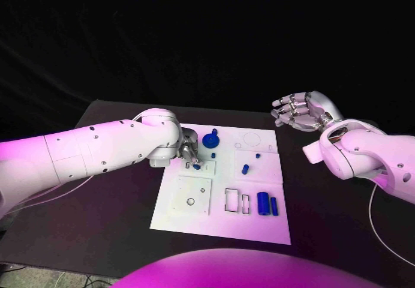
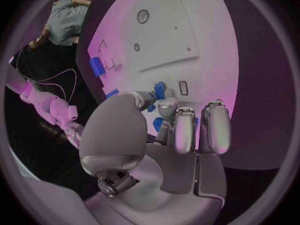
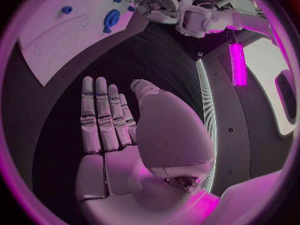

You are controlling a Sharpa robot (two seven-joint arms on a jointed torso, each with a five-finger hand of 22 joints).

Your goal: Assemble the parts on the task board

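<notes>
Two white arms reach over the black table (image 1: 104,216); the left hand (image 1: 189,153) is down over the far-left part of the flat white task board (image 1: 216,225), fingertips pinching a small blue part (image 1: 197,167) against the plate, its forearm hiding the board's left edge; just beyond sits a round blue disc-shaped part (image 1: 211,141); further right a small blue peg (image 1: 246,168) stands mid-board; two upright blue cylinders (image 1: 267,205) stand by the rectangular cut-outs; the right hand (image 1: 297,111) hovers off the board's far right corner, fingers apart, holding nothing.
</notes>
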